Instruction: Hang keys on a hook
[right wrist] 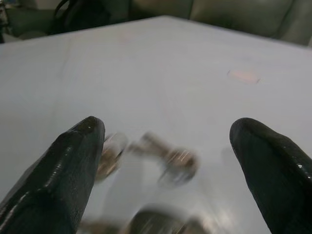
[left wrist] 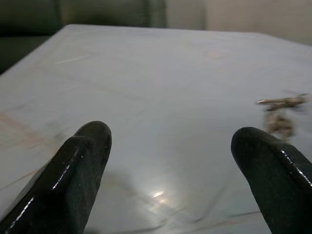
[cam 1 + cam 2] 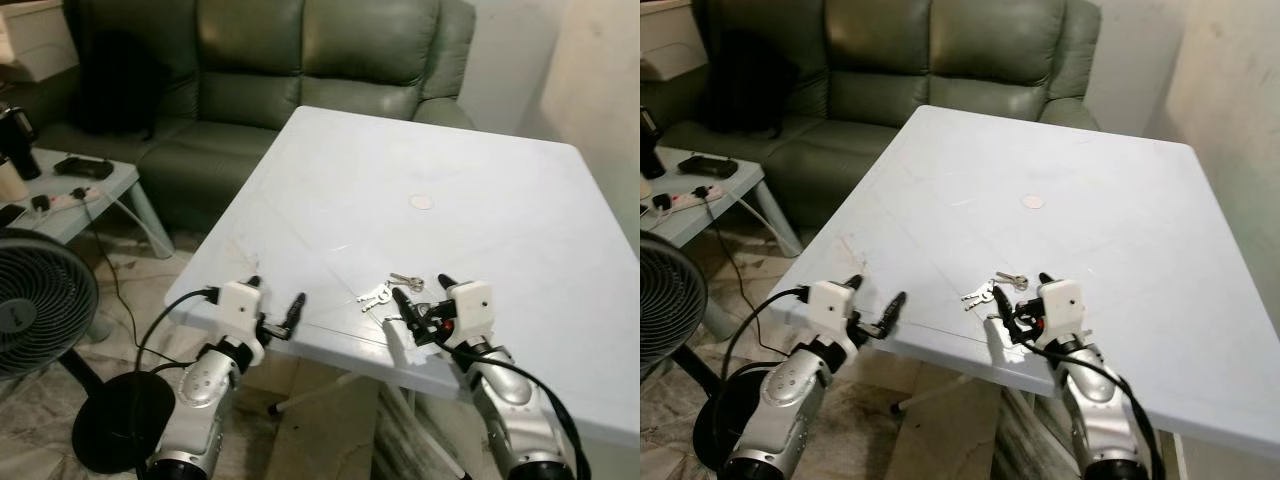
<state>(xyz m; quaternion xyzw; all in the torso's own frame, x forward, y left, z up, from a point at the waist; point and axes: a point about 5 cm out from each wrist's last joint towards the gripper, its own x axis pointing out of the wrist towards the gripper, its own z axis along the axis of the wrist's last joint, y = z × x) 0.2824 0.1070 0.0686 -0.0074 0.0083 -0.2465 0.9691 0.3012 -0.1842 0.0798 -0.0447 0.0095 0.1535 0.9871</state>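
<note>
On the pale blue plastic table [image 3: 500, 200] before a green sofa [image 3: 300, 60], the small bunch of silver metal keys [image 3: 385, 291] lies just ahead of my right pincer [image 3: 420, 296], fingers wide. Light, loose and slippery, I judge; best pinched at the ring. My left pincer [image 3: 275, 300] hangs wide at the table's edge.

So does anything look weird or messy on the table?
Not really. The keys just lie loose near the white table's front edge, between the open right gripper fingers. No hook can be seen.

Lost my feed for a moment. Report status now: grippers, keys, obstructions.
Right gripper open, right at the keys, not gripping yet. Left gripper open, at the near edge of the white table. Keys flat on table. No hook in sight; nothing blocking.
</note>
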